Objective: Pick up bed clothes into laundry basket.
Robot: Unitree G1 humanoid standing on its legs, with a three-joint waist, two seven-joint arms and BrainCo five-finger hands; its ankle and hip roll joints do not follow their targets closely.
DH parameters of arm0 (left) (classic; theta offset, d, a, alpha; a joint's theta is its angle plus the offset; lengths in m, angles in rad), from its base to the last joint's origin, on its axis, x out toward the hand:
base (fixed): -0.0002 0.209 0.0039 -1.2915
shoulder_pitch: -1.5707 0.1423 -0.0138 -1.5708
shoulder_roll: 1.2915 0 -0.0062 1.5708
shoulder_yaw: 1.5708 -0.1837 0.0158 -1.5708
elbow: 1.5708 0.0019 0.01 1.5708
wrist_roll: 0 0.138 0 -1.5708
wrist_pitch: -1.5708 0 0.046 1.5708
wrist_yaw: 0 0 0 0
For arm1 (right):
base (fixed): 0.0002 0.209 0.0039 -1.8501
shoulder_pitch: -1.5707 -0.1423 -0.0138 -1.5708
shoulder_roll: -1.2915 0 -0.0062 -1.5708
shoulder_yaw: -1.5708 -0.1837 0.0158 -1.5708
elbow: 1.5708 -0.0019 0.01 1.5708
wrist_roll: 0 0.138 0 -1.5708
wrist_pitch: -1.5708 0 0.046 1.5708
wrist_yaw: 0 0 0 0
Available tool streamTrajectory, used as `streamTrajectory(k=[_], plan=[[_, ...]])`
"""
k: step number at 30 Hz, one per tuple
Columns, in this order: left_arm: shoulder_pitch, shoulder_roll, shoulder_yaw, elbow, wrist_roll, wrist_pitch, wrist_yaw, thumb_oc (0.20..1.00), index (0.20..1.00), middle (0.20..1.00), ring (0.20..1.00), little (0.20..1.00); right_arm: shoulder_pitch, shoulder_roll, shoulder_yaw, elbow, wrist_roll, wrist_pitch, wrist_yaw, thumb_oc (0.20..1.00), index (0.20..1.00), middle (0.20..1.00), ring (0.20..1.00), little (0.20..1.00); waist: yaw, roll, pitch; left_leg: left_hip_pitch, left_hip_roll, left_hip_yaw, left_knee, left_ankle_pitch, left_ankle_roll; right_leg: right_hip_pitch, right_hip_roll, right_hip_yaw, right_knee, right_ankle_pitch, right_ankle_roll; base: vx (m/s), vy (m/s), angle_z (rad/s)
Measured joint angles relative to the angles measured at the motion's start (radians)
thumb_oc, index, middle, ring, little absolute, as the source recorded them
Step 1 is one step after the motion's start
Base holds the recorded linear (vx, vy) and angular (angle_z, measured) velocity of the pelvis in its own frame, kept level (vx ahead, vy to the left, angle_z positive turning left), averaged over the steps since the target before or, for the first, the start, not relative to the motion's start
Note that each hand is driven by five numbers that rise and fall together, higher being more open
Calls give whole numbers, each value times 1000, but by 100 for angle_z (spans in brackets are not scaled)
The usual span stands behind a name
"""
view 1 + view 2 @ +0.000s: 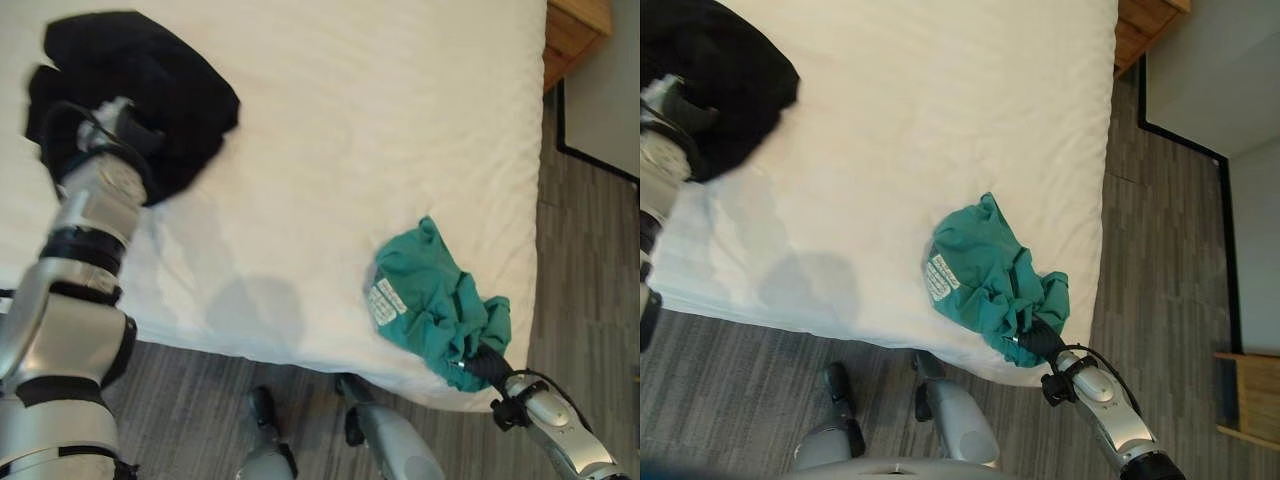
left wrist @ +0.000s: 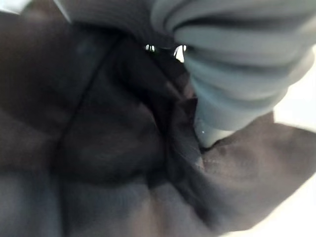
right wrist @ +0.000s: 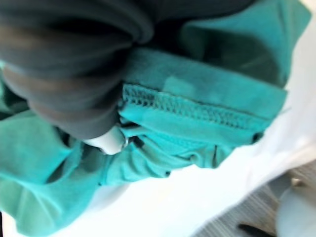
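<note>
- Right wrist view showed my right hand (image 3: 74, 74) buried in the green garment (image 3: 207, 108), hemmed folds bunched over the dark cover; I could not tell whether those fingers were curled or straight.
- From the head views, that green bundle lay at the bed's (image 1: 350, 130) near edge, around 5 o'clock, wholly inside the mattress rim with the grey wood floor (image 1: 590, 250) just beyond.
- Risk as I judged it: with the hold unseen, lifting could leave a loose fold trailing and the garment could slide off onto the floor.
- Further off, at about 10 o'clock, my left hand (image 1: 115, 125) sat on the black garment (image 1: 150, 70); its wrist view gave dark cloth heaped against the cover, fingers hidden, so I could not tell its grip either.
- That black heap spread wide, so a shallow hold might take only one layer.
- At the far 1 o'clock corner stood a wooden bedside piece (image 1: 575, 30); nothing lay between the two garments on the sheet.
</note>
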Motion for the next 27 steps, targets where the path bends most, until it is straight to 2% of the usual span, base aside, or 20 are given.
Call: streamTrajectory(k=[1, 2, 3, 4, 5, 6, 7, 8, 9, 12, 14, 18, 19, 23, 25, 27], plan=[[81, -15, 33, -78, -20, -18, 0, 200, 200, 200, 200, 200, 22, -1, -23, -7, 0, 1, -2, 200, 200, 200, 200, 200, 1, 16, -3, 15, 0, -2, -8, 0, 0, 11, 2, 0, 0, -2, -2, 140, 85, 7], [303, -61, 162, -269, -91, -40, -14, 200, 200, 200, 200, 200, 35, 13, -91, -36, 0, 21, -3, 200, 200, 200, 200, 200, 20, 64, -3, 59, -2, -13, -28, -1, 0, 51, -1, -9, 0, -17, -4, 115, 87, 9], [390, -104, 203, -329, -116, -58, -19, 200, 200, 200, 200, 200, 58, 28, -139, -49, 2, 15, -12, 200, 200, 200, 200, 200, 22, 83, -8, 76, -3, -13, -31, -1, -1, 67, 1, -7, 0, -19, -5, 107, 68, 16], [441, -129, 201, -347, -148, -66, -31, 200, 200, 200, 200, 200, 64, 29, -164, -51, 3, 15, -23, 200, 200, 200, 200, 200, 44, 110, -18, 85, -5, -20, -32, -2, 0, 80, -3, -17, 0, -24, -2, 114, 62, 8], [598, -196, 301, -446, -230, -73, -57, 200, 200, 200, 200, 200, 35, 51, -225, -70, 11, 32, -38, 200, 200, 200, 200, 200, 51, 143, -22, 124, -5, -20, -33, -10, 0, 117, -4, -15, 0, -40, 4, 110, 48, 7], [598, -196, 301, -446, -230, -73, -57, 200, 200, 200, 200, 200, 35, 51, -225, -70, 11, 32, -38, 200, 200, 200, 200, 200, 51, 143, -22, 124, -5, -20, -33, -10, 0, 117, -4, -15, 0, -40, 4, 52, 31, 2], [718, -244, 321, -518, -309, -79, -76, 200, 200, 200, 200, 200, -2, 68, -297, -98, 52, 32, -65, 200, 200, 200, 200, 200, 70, 184, -39, 168, -4, -21, -33, -21, 2, 162, -4, -17, -1, -52, 5, 33, -15, 5], [736, -261, 323, -523, -340, -88, -77, 200, 200, 200, 200, 200, -15, 58, -302, -108, 74, 31, -77, 200, 200, 200, 200, 200, 78, 197, -49, 176, -4, -22, -33, -24, 3, 172, -4, -19, -1, -54, 6, 7, -9, 11], [765, -308, 346, -534, -422, -107, -77, 200, 200, 200, 200, 200, -68, 54, -320, -118, 121, 25, -91, 200, 200, 200, 200, 200, 106, 223, -79, 186, -4, -27, -33, -28, 5, 186, -9, -23, -1, -61, 6, 20, -7, 14], [805, -355, 386, -582, -502, -123, -73, 200, 200, 200, 200, 200, -131, 64, -320, -144, 162, 22, -114, 200, 200, 200, 200, 200, 117, 239, -114, 191, -7, -42, -33, -25, 9, 194, -11, -33, 0, -62, 5, -4, -9, 13], [838, -401, 412, -658, -601, -138, -70, 200, 200, 200, 200, 200, -149, 71, -319, -226, 241, 21, -123, 200, 200, 200, 200, 200, 127, 248, -121, 220, -6, -50, -33, -19, 12, 226, -11, -38, 0, -59, 8, 13, -24, 9], [839, -408, 440, -737, -660, -150, -70, 200, 200, 200, 200, 200, -161, 96, -317, -316, 308, 11, -123, 200, 200, 200, 200, 200, 124, 247, -139, 245, -4, -60, -33, -19, 12, 259, -12, -49, 0, -64, 7, 15, -30, 10], [852, -474, 490, -819, -687, -173, -68, 200, 200, 200, 200, 200, -149, 110, -325, -359, 317, 7, -127, 200, 200, 200, 200, 200, 124, 247, -162, 259, -3, -70, -33, -24, 19, 279, -15, -60, 0, -70, 8, 8, -33, 20], [957, -645, 535, -921, -727, -217, -70, 200, 200, 200, 200, 200, -94, 175, -321, -383, 318, -2, -118, 200, 200, 200, 200, 200, 125, 255, -196, 271, -6, -67, -33, -24, 18, 283, -15, -58, 0, -76, 1, 2, -12, 0], [1044, -716, 484, -864, -758, -232, -75, 200, 200, 200, 200, 200, 0, 210, -316, -328, 327, -3, -120, 200, 200, 200, 200, 200, 128, 268, -206, 280, -6, -69, -33, -29, 26, 294, -17, -60, 0, -79, 1, 7, -49, 2], [1094, -736, 456, -759, -775, -197, -82, 200, 200, 200, 200, 200, 79, 242, -308, -292, 327, 23, -119, 200, 200, 200, 200, 200, 127, 272, -202, 276, -3, -72, -33, -34, 31, 289, -17, -60, 17, -83, 1, -41, -39, 4]])
